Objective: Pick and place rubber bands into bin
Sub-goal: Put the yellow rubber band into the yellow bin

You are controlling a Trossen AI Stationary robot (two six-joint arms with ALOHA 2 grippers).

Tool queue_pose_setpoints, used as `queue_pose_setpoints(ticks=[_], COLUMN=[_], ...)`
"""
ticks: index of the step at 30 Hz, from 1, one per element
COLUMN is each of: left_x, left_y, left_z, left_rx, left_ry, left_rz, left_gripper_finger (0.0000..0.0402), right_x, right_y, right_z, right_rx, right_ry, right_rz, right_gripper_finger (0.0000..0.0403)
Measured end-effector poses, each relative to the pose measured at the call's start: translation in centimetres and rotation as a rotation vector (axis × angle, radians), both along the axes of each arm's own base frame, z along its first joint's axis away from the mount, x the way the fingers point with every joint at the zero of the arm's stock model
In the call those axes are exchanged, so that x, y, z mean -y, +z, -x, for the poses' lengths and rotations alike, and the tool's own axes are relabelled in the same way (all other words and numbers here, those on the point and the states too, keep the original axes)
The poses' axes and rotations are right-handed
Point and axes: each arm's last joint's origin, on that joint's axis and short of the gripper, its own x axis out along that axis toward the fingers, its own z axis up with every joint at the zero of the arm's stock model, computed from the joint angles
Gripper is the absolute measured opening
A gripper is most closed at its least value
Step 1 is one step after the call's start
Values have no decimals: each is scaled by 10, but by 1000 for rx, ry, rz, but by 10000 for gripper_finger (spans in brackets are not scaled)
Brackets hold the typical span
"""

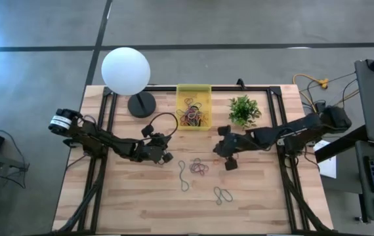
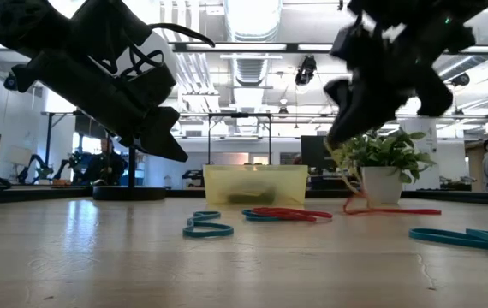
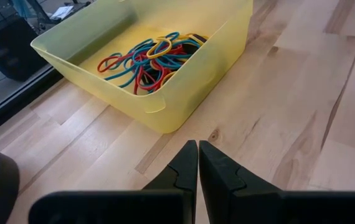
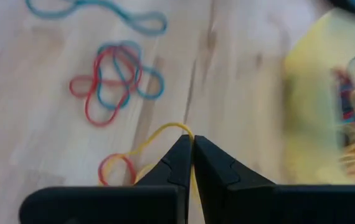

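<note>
The yellow bin (image 1: 182,105) stands at the far middle of the table and holds several coloured rubber bands (image 3: 146,59). More rubber bands lie loose on the wood: a red and blue cluster (image 4: 115,84), a long blue one (image 1: 184,176), another and a red one. My right gripper (image 4: 192,140) hovers right of the cluster and near the plant, shut on a yellow-orange rubber band (image 4: 165,132). My left gripper (image 3: 198,146) is shut with nothing in it, above the wood just near-left of the bin. My right gripper pinches the yellow-orange rubber band's upper bend (image 4: 184,129) between its two fingertips, coming from above and slanting down. The band hangs slack below the fingers. A separate red rubber band lies on the table below it.
A white globe lamp on a dark base (image 1: 126,71) stands far left, and a small green plant in a white pot (image 1: 243,110) stands right of the bin. Black frame rails run along both table sides. Bare wood lies near the front edge.
</note>
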Motion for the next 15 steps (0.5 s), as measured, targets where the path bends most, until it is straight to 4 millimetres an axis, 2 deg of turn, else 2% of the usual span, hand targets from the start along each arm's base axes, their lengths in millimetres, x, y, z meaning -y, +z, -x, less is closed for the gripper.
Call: queue_pose_setpoints(ticks=[10,15], left_x=[0,0], left_y=[0,0], left_z=[0,0], left_rx=[0,0], left_ry=[0,0], left_rz=[0,0], left_gripper_finger=[0,0], right_x=[-10,-10], right_y=[57,81], right_z=[23,26], right_rx=[238,324], right_ry=[63,83], right_rz=[64,117], right_gripper_finger=[8,8])
